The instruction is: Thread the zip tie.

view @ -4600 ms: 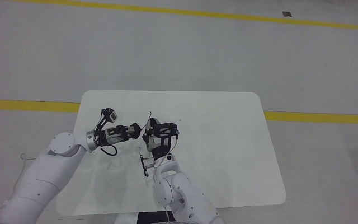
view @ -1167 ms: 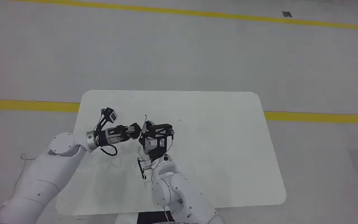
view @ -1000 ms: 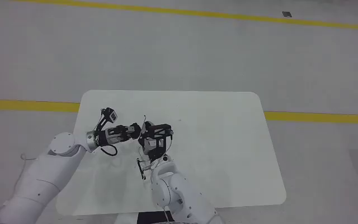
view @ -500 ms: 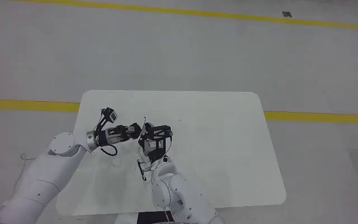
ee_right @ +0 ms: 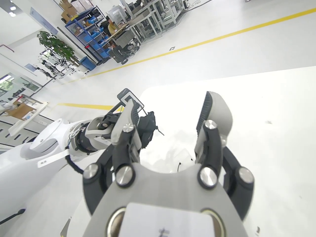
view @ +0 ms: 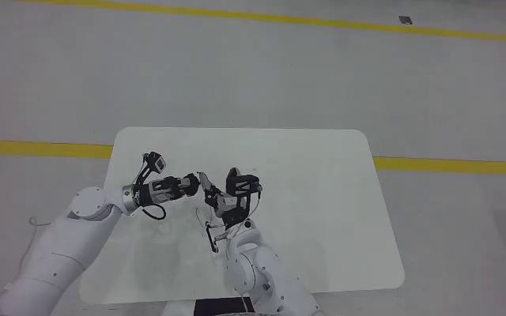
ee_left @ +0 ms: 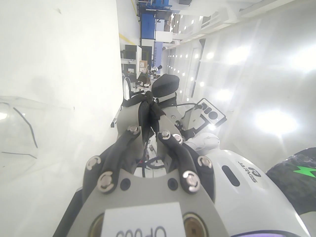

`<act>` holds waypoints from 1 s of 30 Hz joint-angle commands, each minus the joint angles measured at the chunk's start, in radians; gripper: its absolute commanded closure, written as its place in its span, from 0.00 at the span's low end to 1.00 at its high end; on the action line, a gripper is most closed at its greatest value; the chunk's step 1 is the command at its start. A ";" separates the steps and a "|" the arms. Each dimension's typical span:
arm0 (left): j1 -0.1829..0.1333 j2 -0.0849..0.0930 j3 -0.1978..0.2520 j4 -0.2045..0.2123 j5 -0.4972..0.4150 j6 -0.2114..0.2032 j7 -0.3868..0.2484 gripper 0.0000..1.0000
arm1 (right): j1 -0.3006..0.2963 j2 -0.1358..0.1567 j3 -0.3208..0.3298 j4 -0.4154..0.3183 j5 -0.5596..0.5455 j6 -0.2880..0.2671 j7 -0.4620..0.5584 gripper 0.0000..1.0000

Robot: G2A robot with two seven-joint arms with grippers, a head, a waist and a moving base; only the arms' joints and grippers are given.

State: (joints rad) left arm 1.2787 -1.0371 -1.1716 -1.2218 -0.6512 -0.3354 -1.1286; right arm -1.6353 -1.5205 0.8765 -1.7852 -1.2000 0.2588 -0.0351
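Observation:
The zip tie (ee_right: 161, 132) is a thin black strip sticking out of my left gripper (ee_right: 148, 120), which is shut on it above the white table (view: 316, 205). In the top view the left gripper (view: 192, 183) sits left of the table's middle, and in its own wrist view the left gripper (ee_left: 148, 99) has its black pads pressed together. My right gripper (ee_right: 170, 114) is open with nothing between its fingers, one finger (ee_right: 132, 114) close beside the left gripper. The right gripper (view: 215, 186) stands just right of the left one in the top view.
A clear plastic bag (ee_left: 17, 129) holding thin black zip ties lies on the table below the grippers, and the bag (ee_right: 176, 157) shows between the right fingers. The right half of the table (ee_right: 271, 149) is bare white surface.
The right gripper, earlier tight against the left gripper at the zip tie, has opened and drawn back a little to the right. The left arm has not moved.

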 commanded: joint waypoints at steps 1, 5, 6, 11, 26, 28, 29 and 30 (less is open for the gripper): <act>0.000 0.000 0.000 0.000 0.000 0.000 0.000 1.00 | -0.007 0.006 0.016 -0.020 0.000 -0.031 0.027 0.00; 0.000 0.000 0.000 0.000 0.000 0.000 0.000 1.00 | -0.007 0.006 0.016 -0.020 0.000 -0.031 0.027 0.00; 0.000 0.000 0.000 0.000 0.000 0.000 0.000 1.00 | -0.007 0.006 0.016 -0.020 0.000 -0.031 0.027 0.00; 0.009 -0.002 -0.001 -0.003 -0.051 0.044 0.021 1.00 | -0.003 0.008 0.019 -0.012 -0.029 -0.029 0.019 0.00; -0.035 -0.017 -0.011 0.141 -0.422 0.269 -0.197 1.00 | 0.170 0.142 -0.170 0.205 -0.370 0.079 -0.285 0.00; -0.048 -0.020 -0.002 0.158 -0.394 0.243 -0.165 1.00 | 0.200 0.162 -0.197 0.212 -0.370 0.081 -0.283 0.00; -0.052 -0.022 0.001 0.160 -0.400 0.242 -0.161 1.00 | 0.207 0.168 -0.200 0.211 -0.370 0.081 -0.282 0.00; -0.055 -0.024 0.000 0.164 -0.414 0.247 -0.159 1.00 | 0.213 0.174 -0.203 0.210 -0.370 0.081 -0.285 0.00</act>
State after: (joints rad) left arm 1.2263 -1.0595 -1.1711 -1.0602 -1.0522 -0.0919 -1.2901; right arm -1.4265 -1.3511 0.6739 -1.5738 -1.5700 0.3415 -0.3184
